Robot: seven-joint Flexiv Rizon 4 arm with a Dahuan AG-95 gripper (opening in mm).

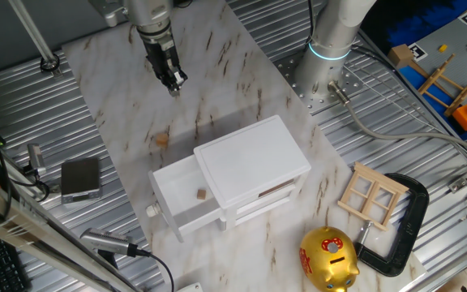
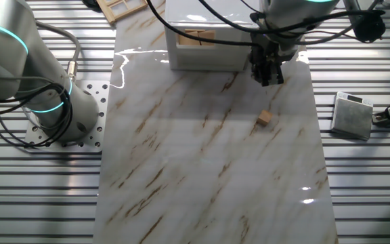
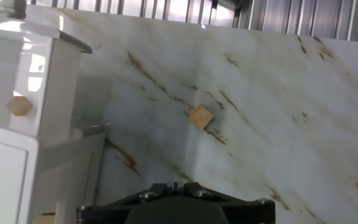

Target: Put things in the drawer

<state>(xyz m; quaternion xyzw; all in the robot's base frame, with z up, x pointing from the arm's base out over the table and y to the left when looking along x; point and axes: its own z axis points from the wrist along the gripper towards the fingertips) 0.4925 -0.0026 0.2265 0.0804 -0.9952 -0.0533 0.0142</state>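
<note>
A tiny light-brown wooden block (image 1: pixel 162 139) lies on the marble board, left of the white cabinet (image 1: pixel 254 154). It also shows in the other fixed view (image 2: pixel 265 118) and in the hand view (image 3: pixel 201 116). The upper drawer (image 1: pixel 167 185) is pulled open, with a second block (image 1: pixel 202 194) lying inside it; the hand view shows this block (image 3: pixel 19 106) too. My gripper (image 1: pixel 174 81) hangs above the board, behind the loose block and apart from it. Its fingers stand together with nothing between them. In the other fixed view the gripper (image 2: pixel 268 73) is just in front of the drawer.
A gold piggy bank (image 1: pixel 328 258), a wooden window frame (image 1: pixel 373 195) and a black clamp (image 1: pixel 408 215) lie right of the cabinet. A grey box (image 1: pixel 80 178) sits off the board's left edge. The robot base (image 1: pixel 328 49) stands at the back.
</note>
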